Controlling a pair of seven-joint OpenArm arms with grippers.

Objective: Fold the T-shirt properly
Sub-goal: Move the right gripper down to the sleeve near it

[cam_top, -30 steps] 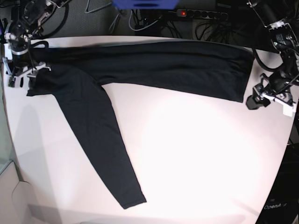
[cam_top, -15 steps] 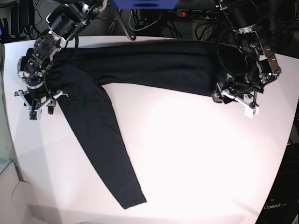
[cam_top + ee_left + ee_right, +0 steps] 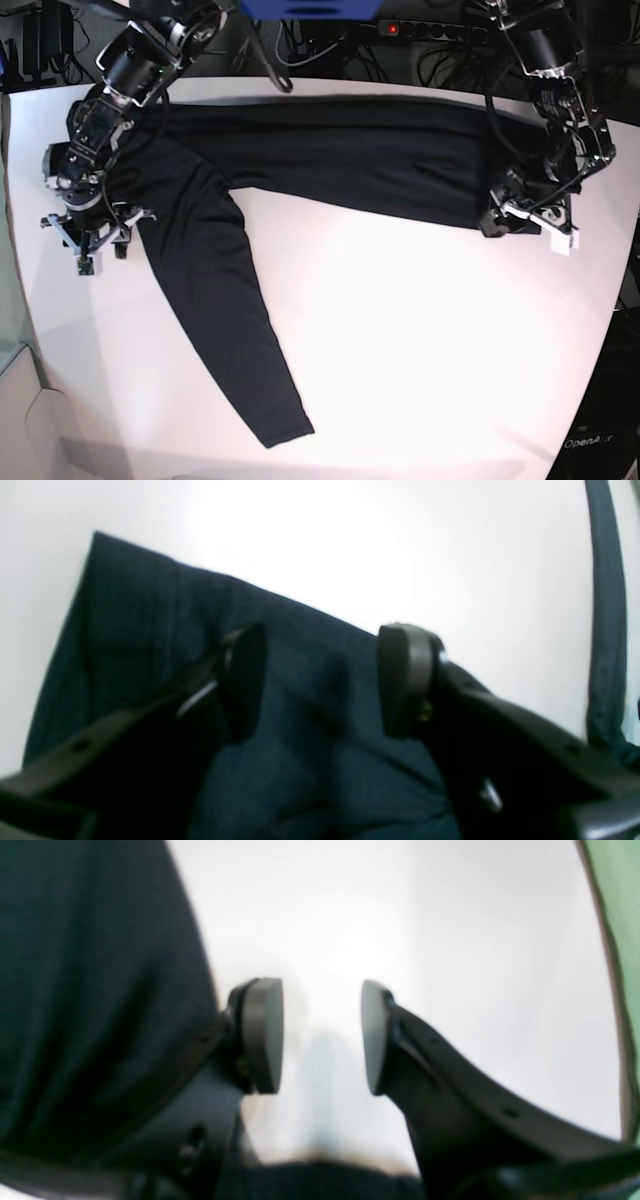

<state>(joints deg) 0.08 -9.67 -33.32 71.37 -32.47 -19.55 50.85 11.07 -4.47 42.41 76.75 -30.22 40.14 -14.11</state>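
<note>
Both arms have swung down to the T-shirt (image 3: pixel 330 150) ends—fingers spread, nothing pinched—so you next pinch the hem and shoulder.

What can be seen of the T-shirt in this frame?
The T-shirt is plain black, thin knit, long-sleeved, lying flat on the white table. Its body forms a long band along the far edge; one sleeve runs diagonally toward the near side. The open left end effector hovers over its hem end; the open right end effector is beside the sleeve, over bare table.
</note>
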